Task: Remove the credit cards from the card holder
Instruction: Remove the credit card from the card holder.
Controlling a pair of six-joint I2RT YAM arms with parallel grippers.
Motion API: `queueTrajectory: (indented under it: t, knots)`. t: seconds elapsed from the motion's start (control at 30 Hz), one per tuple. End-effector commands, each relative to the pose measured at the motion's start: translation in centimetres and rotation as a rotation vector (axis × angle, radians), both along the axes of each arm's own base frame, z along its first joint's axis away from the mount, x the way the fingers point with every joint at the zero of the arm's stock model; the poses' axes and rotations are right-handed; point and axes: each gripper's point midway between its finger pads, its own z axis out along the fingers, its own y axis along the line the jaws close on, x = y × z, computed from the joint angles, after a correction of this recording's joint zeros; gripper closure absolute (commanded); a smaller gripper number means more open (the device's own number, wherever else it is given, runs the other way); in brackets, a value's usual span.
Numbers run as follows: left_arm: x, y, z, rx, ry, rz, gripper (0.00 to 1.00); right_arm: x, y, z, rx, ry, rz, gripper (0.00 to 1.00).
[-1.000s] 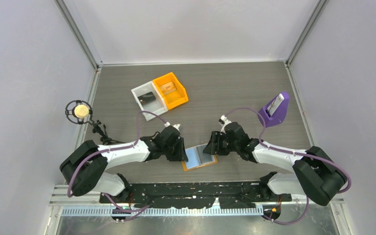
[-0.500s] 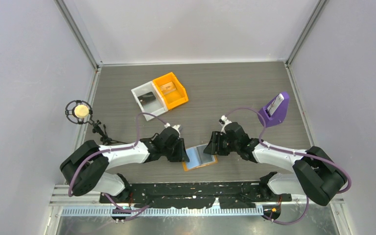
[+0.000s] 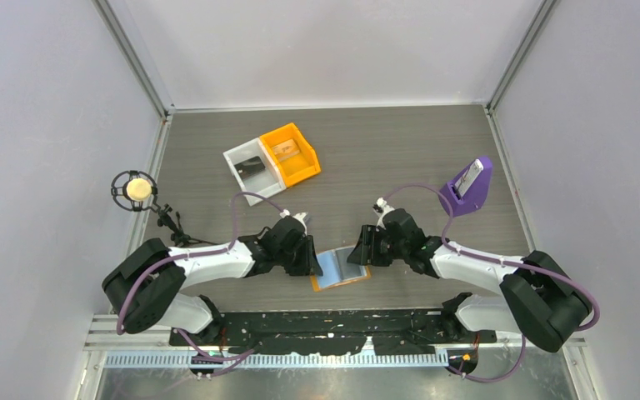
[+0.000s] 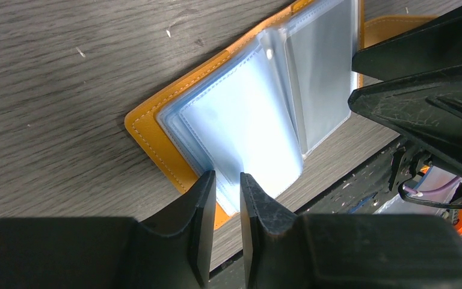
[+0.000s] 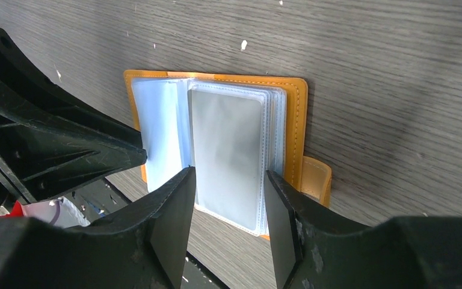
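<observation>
**Both claws at the open card holder**

From overhead I see the orange card holder [image 3: 340, 268] lying open on the tabletop [image 3: 383, 150], low in the centre of the frame, between my claws. My left claw [image 4: 227, 180] is narrow, with the edge of a clear sleeve [image 4: 246, 126] in its gap; I cannot tell whether it pinches. My right claw [image 5: 228, 176] is spread wide, straddling a grey card [image 5: 228, 132] in its pocket.

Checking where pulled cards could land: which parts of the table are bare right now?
Bare: the wide stretch between the orange bin and the purple stand, and the far-left corner beyond the white bin. Crowded: the near edge, where the left gripper and right gripper flank the card holder.
</observation>
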Motion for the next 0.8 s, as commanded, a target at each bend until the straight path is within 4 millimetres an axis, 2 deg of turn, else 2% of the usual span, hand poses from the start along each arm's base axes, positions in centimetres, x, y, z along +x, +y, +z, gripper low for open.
queueTrajectory:
  t: [0.0, 0.3, 0.77]
  knots:
    - [0.1, -0.4, 0.0, -0.012, -0.004, -0.001, 0.77, -0.4, 0.7, 0.2, 0.039, 0.005, 0.025, 0.47]
    - [0.0, -0.4, -0.3, -0.013, 0.003, -0.001, 0.77, -0.4, 2.0, 1.5, 0.143, 0.003, 0.036, 0.47]
    - [-0.1, -0.4, -0.1, -0.021, 0.001, 0.000, 0.77, -0.1, 2.1, 4.4, 0.183, -0.057, 0.042, 0.47]
